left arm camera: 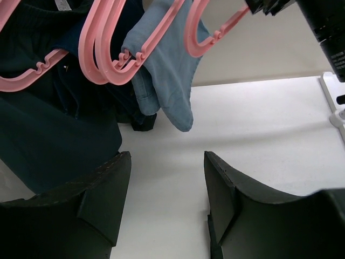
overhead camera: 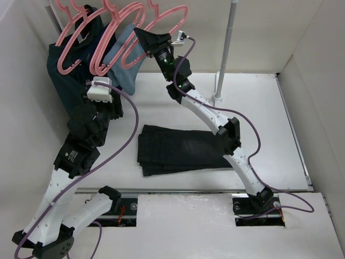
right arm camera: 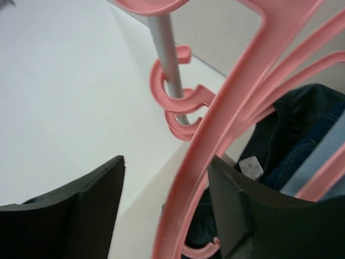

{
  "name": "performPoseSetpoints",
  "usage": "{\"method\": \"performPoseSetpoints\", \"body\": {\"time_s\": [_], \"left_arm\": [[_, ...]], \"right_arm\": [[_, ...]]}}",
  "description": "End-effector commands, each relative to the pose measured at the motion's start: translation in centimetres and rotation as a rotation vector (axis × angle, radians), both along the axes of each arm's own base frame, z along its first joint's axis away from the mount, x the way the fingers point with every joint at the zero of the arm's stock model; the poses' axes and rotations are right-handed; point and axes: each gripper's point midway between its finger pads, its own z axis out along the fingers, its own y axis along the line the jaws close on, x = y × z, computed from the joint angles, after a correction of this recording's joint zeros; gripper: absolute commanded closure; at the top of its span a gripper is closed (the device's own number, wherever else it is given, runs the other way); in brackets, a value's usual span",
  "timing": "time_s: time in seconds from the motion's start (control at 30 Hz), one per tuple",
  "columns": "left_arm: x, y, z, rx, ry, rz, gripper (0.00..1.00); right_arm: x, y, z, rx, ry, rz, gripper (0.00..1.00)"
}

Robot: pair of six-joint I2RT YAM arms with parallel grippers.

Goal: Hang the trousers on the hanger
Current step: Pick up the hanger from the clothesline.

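Note:
The black trousers [overhead camera: 183, 148] lie folded flat on the middle of the white table. Several pink hangers [overhead camera: 126, 32] hang on a rail at the back left. My right gripper [overhead camera: 144, 38] is raised to the rightmost hanger [overhead camera: 170, 19]. In the right wrist view it [right arm camera: 167, 183] is open, with that hanger's pink arm [right arm camera: 215, 124] between the fingers, close to the right finger [right arm camera: 253, 210]. My left gripper [left arm camera: 167, 183] is open and empty over bare table, just in front of the hanging garments. In the top view it [overhead camera: 102, 78] is at the back left.
A dark teal garment [left arm camera: 43, 124] and a light blue garment [left arm camera: 172, 81] hang from pink hangers [left arm camera: 108, 48] at the back left. The grey rack pole [overhead camera: 226, 48] stands at the back, right of centre. White walls enclose the table on both sides.

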Motion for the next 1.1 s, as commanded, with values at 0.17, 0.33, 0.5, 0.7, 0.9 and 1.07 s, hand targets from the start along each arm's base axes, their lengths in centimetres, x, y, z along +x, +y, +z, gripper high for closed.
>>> {"method": "performPoseSetpoints", "body": {"time_s": [0.17,0.33,0.5,0.7,0.9,1.07], "left_arm": [[0.1,0.2,0.8,-0.021,-0.05,0.012,0.46],[-0.1,0.6,1.1,-0.016,-0.059,0.021,0.46],[-0.5,1.0,0.8,-0.017,-0.062,0.032,0.46],[-1.4,1.7,1.4,-0.025,-0.078,0.04,0.46],[-3.6,-1.9,2.5,-0.021,-0.109,-0.222,0.33],[-5.3,-6.3,2.1,-0.033,-0.057,-0.483,0.2]], "right_arm": [[-3.5,-3.4,6.4,0.232,-0.093,0.0,0.7],[-3.8,-2.6,5.8,0.188,-0.088,0.027,0.74],[-5.6,-0.7,5.2,0.06,-0.152,0.102,0.77],[-10.7,0.3,3.8,-0.196,-0.303,0.311,0.84],[-14.9,-0.3,-4.0,-0.46,-0.287,0.448,0.9],[-17.5,-2.3,-14.2,-0.681,-0.126,0.534,0.96]]}}
